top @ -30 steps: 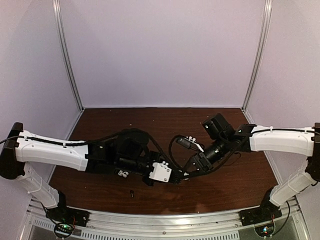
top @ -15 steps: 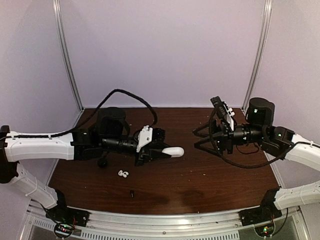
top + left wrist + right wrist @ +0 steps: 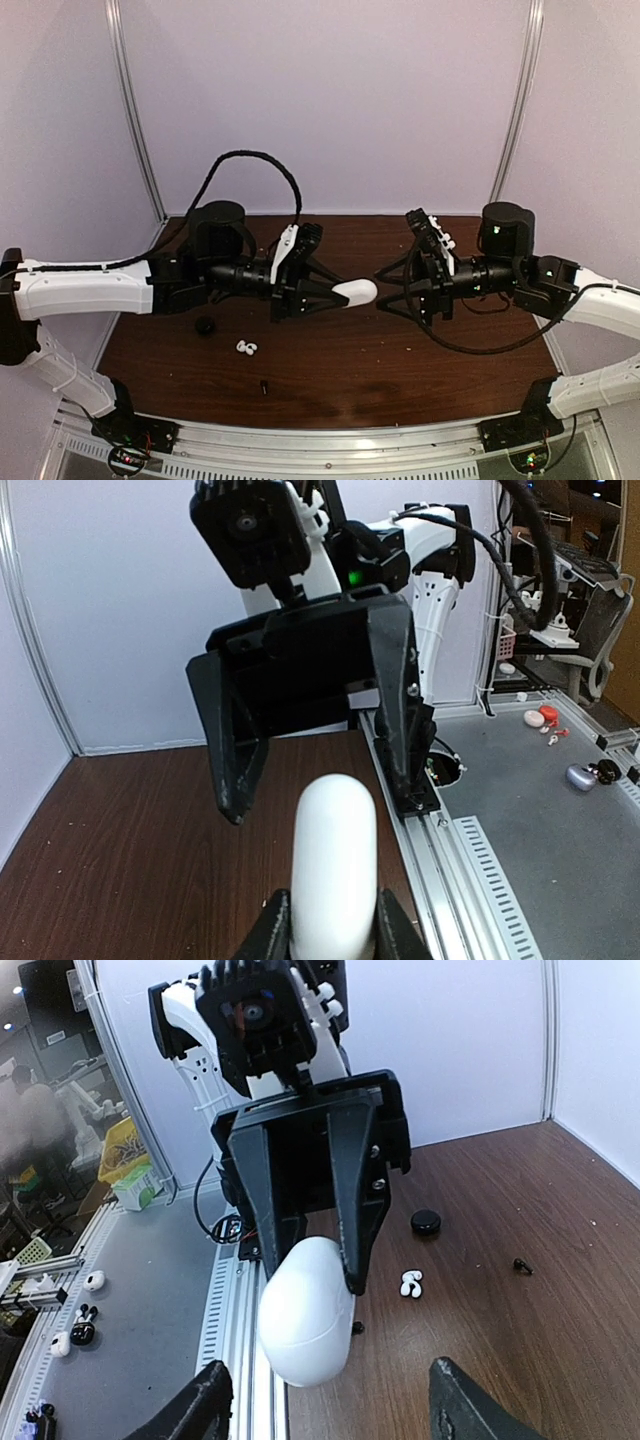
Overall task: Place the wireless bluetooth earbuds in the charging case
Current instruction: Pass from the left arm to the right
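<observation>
two tiny glossy white plastic earbuds (image 3: 246, 348) with short stems lie side by side on the dark brown wooden tabletop (image 3: 450, 350), front left, well apart from both grippers. neither is in the case. a small black round puck (image 3: 204, 325) sits near them on the far-left side. a tiny black bit (image 3: 264, 385) lies closer to the front edge.

small white glossy pebble-shaped charging case (image 3: 358, 292): held in the air over mid-table by the left gripper (image 3: 335, 293). its jaws are clamped on one end of the case, and the rounded free end points at the right arm. from both wrist views the shell looks closed: no lid gap, no hollows showing.

right gripper (image 3: 382, 289): jaws apart, nothing between them. it faces the free end of the case, near it. touching or not, cannot tell from above; the wrist views suggest a gap.

progress, as judged: early. the case is lifted and presented, nothing more. left to do: open the hinged lid, likely the right gripper's job while the left steadies the case. after that, fetch each earbud off the table and seat it in its hollow.
</observation>
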`<move>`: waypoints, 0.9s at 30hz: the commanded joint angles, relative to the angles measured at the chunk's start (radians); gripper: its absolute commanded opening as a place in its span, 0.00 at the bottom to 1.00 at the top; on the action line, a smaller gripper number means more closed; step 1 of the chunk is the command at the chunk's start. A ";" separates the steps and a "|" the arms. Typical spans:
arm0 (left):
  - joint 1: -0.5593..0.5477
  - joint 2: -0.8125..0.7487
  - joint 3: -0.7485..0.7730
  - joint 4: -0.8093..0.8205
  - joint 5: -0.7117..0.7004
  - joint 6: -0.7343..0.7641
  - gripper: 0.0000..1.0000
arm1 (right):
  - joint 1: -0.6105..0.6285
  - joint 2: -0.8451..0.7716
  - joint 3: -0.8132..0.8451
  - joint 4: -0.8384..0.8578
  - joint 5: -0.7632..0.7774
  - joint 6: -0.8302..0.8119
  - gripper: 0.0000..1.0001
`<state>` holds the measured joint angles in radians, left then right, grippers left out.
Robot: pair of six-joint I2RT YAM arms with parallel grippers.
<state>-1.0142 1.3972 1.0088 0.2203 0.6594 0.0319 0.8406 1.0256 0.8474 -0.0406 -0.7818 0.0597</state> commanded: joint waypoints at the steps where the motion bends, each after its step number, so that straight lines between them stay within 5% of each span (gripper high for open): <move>1: 0.006 0.018 0.039 0.077 0.022 -0.071 0.00 | 0.034 0.014 0.051 -0.041 0.014 -0.047 0.65; 11: 0.007 0.027 0.047 0.103 0.019 -0.089 0.00 | 0.075 0.052 0.065 -0.048 0.044 -0.089 0.46; 27: 0.007 0.029 0.047 0.111 0.023 -0.087 0.00 | 0.089 0.056 0.062 0.022 0.063 -0.035 0.36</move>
<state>-1.0134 1.4212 1.0252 0.2707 0.6731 -0.0475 0.9207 1.0821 0.8860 -0.0708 -0.7315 -0.0120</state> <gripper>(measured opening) 0.242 0.376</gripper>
